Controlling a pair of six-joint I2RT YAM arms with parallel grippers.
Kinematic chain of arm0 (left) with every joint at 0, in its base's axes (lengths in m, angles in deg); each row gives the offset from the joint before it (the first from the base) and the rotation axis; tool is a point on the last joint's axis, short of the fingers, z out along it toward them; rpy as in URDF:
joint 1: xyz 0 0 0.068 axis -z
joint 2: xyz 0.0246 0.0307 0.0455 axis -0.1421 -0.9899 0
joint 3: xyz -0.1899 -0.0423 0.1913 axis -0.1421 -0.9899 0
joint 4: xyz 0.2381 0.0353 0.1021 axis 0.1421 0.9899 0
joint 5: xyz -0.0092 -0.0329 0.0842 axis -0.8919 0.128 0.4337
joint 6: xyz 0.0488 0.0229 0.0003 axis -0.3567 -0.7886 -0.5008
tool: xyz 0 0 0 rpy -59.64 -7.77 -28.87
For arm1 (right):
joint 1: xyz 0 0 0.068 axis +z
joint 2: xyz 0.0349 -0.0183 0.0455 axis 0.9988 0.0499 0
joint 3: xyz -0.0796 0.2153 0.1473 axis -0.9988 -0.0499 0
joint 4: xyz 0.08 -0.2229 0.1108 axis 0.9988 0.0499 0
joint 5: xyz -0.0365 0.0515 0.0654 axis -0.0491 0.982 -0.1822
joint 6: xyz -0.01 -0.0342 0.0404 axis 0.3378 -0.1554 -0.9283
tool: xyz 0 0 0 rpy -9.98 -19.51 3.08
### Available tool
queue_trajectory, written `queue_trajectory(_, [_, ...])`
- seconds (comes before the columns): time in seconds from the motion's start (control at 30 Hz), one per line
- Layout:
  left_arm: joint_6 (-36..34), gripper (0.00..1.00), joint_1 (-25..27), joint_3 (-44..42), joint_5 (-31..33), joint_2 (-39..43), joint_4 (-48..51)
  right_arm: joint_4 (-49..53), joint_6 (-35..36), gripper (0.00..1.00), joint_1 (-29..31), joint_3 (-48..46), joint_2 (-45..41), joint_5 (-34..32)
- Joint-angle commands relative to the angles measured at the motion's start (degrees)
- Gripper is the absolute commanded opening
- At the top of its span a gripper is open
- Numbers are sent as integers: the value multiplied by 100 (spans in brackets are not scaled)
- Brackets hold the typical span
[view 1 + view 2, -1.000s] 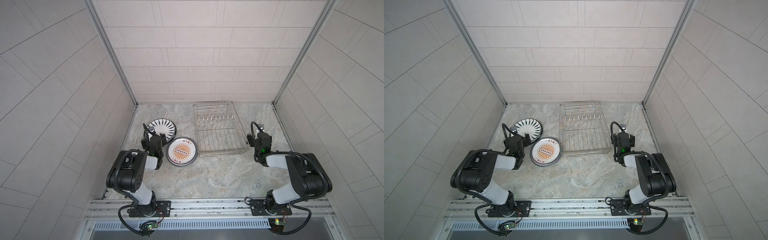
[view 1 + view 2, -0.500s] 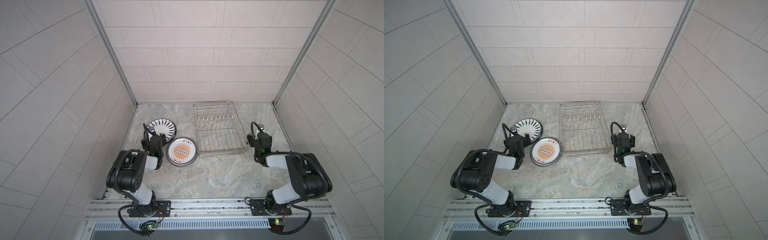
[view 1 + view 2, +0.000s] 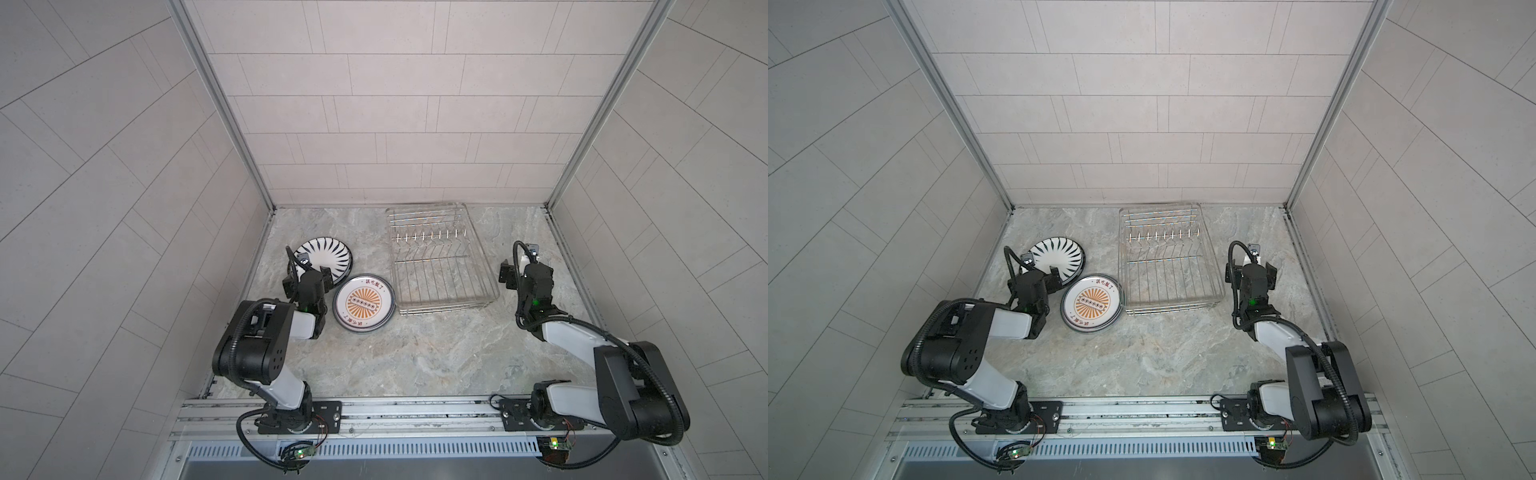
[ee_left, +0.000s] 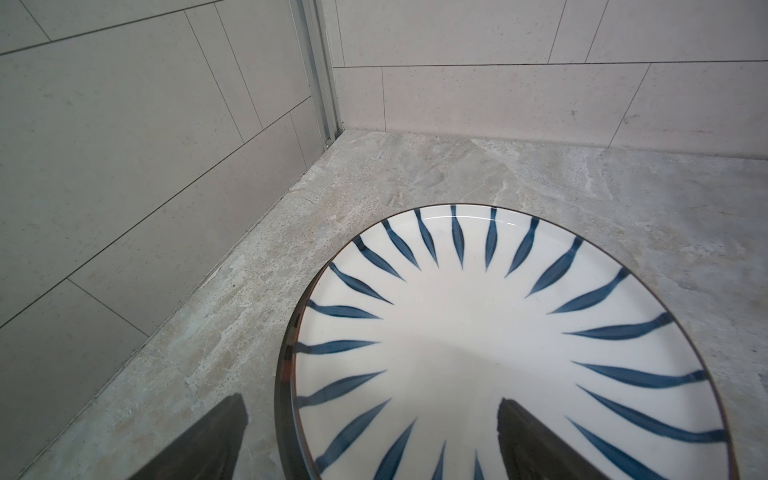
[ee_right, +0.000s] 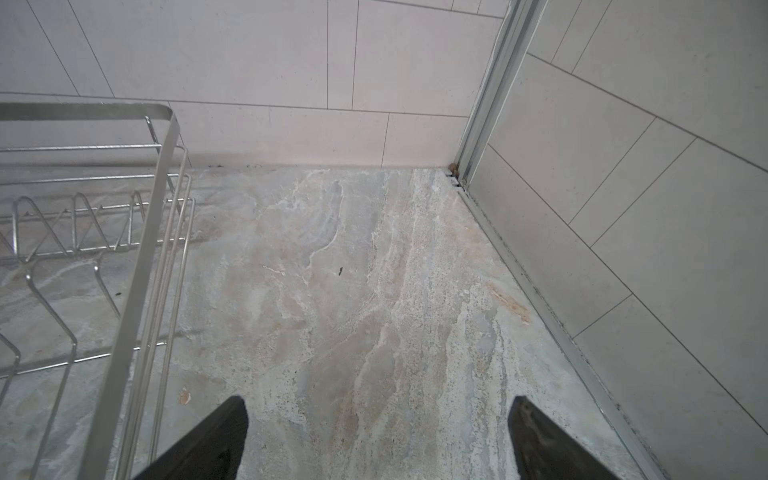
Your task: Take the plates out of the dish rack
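Observation:
The dish rack (image 3: 440, 286) (image 3: 1169, 286), a silver wire rack, stands at the back middle of the counter with no plates in it. Two stacks of plates lie flat left of it, topped by a white one with dark radial stripes (image 3: 330, 254) (image 3: 1061, 258) and a sunburst one with red characters (image 3: 363, 304) (image 3: 1091, 308). My left gripper (image 3: 307, 277) (image 3: 1036, 281) (image 4: 372, 419) is open and straddles the near rim of the striped plate (image 4: 478, 340), one finger over it and one over the counter. My right gripper (image 3: 523, 271) (image 3: 1250, 272) (image 5: 376, 415) is open over bare counter, right of the rack (image 5: 137, 249).
Tiled walls close the counter in on the left, back and right. The marble counter (image 3: 415, 357) runs from the plates and rack forward to the metal rail (image 3: 415, 409) that carries both arm bases.

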Motion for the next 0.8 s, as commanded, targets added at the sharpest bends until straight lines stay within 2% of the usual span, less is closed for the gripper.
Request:
queue_trajectory(0.0, [-107,100,23,-33,-2,63,-133,17,-32,100,-74,-23,432,143])
queue_trajectory(0.17, [-107,100,20,-32,-4,56,-139,-692,110,100,-56,51,1310,97])
queue_trajectory(0.77, [-107,100,19,-26,-6,62,-139,-637,113,100,-48,38,1314,203])
